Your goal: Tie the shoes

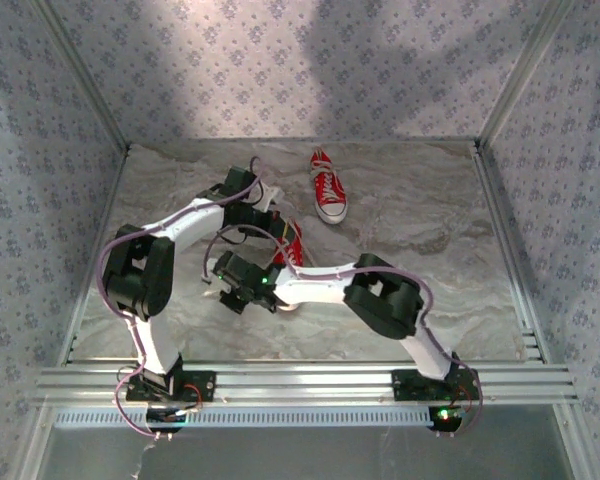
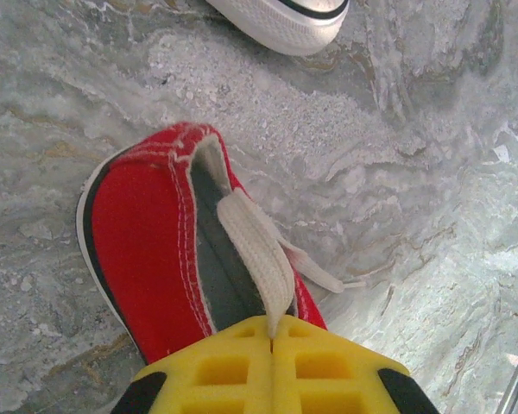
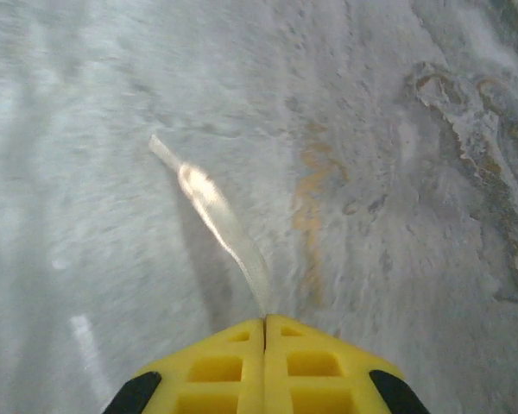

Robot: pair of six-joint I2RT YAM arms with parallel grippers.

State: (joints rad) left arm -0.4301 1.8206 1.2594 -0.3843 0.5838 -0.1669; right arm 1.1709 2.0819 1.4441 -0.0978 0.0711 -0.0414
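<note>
The left wrist view shows the left claw (image 2: 272,324) pressed together on a flat white lace (image 2: 257,250) that rises from the near shoe (image 2: 147,250), above its heel opening. The right wrist view shows the right claw (image 3: 265,324) pinching a blurred lace end (image 3: 217,217) over bare marbled surface (image 3: 397,172). From above, both arms cover most of the near shoe (image 1: 296,242). The far shoe (image 1: 328,188) lies apart behind it, with its toe toward the near shoe.
</note>
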